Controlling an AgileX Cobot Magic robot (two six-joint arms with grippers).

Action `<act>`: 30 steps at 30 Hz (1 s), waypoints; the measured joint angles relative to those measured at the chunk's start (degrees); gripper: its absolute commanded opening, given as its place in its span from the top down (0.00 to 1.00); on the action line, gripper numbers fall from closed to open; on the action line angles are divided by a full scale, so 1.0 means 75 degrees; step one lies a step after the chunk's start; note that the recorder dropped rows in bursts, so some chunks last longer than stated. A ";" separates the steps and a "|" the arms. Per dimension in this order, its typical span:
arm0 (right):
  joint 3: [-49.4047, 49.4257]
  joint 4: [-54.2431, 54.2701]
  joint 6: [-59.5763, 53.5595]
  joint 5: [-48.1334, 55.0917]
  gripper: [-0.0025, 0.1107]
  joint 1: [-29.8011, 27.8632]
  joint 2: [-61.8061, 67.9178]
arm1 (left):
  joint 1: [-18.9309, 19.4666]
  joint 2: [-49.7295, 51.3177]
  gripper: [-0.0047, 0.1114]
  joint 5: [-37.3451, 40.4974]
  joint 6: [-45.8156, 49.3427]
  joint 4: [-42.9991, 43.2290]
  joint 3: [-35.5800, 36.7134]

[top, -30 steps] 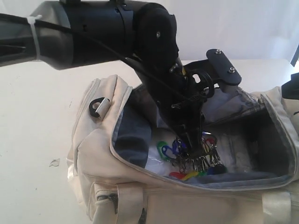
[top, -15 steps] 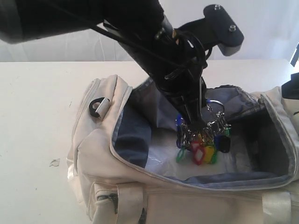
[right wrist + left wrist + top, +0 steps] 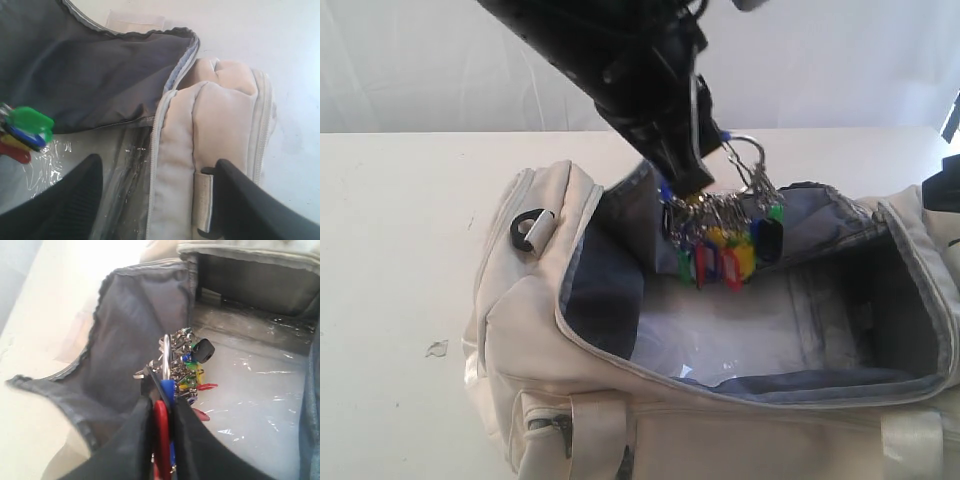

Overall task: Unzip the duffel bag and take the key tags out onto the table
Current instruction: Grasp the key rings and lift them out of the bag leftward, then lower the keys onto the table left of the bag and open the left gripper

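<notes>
Dangling from the black left gripper (image 3: 688, 185), the bunch of small plastic key tags (image 3: 725, 250) in yellow, red, green, blue and black on metal rings hangs just under the fingertips. It is above the open mouth of the large cream fabric duffel bag (image 3: 525, 330) and not yet out over the wide white table (image 3: 390, 250). From the wrist view the jaws look pinched tight on a red tag and a blue one next to a metal ring, so the whole bunch seems to hang by a thin bite at the very tips.

That's what I'd worry about. The weight sits loose below the grip, so a quick sideways move could set it swinging and work the tags out from between the fingers. Directly beneath the gripper is the bag's interior with its clear plastic sheet (image 3: 720, 340), so a slip now would drop them back in. The grey lining (image 3: 135, 320) stands close beside the gripper. A trailing ring or tag could catch on its edge or on the zipper piping while crossing the rim, tugging the bunch free.

The right gripper (image 3: 157, 162) has its fingers spread wide on either side of the bag's padded end; whether they touch the fabric I can't tell. If nothing's pinning the bag, a snag would drag it along. Letting go too soon would leave the tags on the bag, not the table.
</notes>
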 measured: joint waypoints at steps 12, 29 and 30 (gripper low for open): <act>0.0000 0.0000 0.0000 0.0000 0.45 0.0000 0.0000 | 0.1649 -0.1473 0.96 0.0908 0.0000 0.0000 0.0000; 0.0000 0.0000 0.0000 0.0000 0.45 0.0000 0.0000 | 0.4077 -0.2147 0.96 0.2384 0.0000 0.0051 0.0626; 0.0000 0.0000 0.0000 0.0000 0.45 0.0000 0.0000 | 0.4168 -0.2164 0.96 0.2325 0.0000 0.0051 0.0856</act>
